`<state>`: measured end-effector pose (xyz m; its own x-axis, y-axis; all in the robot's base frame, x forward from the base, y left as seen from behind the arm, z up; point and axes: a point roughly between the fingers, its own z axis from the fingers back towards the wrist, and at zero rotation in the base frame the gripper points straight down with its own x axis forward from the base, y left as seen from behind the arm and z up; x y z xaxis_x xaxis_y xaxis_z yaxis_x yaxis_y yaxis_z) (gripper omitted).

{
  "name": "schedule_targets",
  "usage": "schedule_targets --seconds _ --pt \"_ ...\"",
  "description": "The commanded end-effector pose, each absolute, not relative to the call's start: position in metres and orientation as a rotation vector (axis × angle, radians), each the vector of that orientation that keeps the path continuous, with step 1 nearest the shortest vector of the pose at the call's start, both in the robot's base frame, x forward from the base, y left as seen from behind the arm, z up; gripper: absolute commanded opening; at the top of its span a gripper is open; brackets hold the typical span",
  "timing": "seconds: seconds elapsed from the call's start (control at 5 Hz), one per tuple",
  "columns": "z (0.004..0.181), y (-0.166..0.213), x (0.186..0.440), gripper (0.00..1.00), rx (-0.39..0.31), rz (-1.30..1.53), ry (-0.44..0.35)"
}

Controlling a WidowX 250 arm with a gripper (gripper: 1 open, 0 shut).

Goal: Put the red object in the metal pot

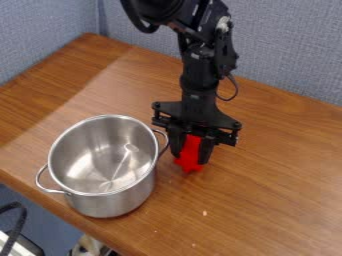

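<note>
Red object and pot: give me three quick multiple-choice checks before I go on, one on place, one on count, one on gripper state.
1. Where is the red object?
A. inside the metal pot
B. right of the metal pot, between the gripper's fingers
C. at the table's far left corner

2. How many pots are on the table?
A. one
B. two
C. three

3. The gripper is:
A. wide open
B. out of view
C. shut on the red object

Answers: 1 B, the block sits beside the pot; 2 A, only one; 3 C, fingers clamp it.
</note>
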<state>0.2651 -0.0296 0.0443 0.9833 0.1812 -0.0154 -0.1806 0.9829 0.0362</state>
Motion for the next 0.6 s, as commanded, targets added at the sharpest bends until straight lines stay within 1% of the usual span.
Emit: schedule_targets --seconds 0.0,0.4 --pt "0.077 -0.029 0.276 0.00 0.055 0.172 -0.048" --pt "0.128 -0.027 0.274 0.00 0.121 0.179 -0.089"
